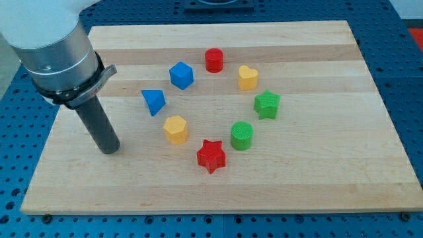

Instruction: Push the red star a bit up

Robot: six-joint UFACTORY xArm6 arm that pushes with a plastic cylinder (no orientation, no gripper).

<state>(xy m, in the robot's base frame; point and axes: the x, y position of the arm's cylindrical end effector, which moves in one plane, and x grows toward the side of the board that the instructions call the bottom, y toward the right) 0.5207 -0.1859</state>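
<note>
Pale wooden board (pixel 218 192) on blue table (pixel 410 218); my tip (pixel 110 149), no gripper, well left of red star (pixel 211 156).

Robotics lab, wooden board (pixel 317 178) on blue perforated bench (pixel 410 79)

A pale wooden board (pixel 218 192) with lengthwise grain bands fills most of the view. It lies on a blue perforated metal table surface (pixel 410 86), exposed along the left, right and bottom edges. A dark object (pixel 218 3) sits cut off at the top edge. Lighting even, shadows soft.
</note>
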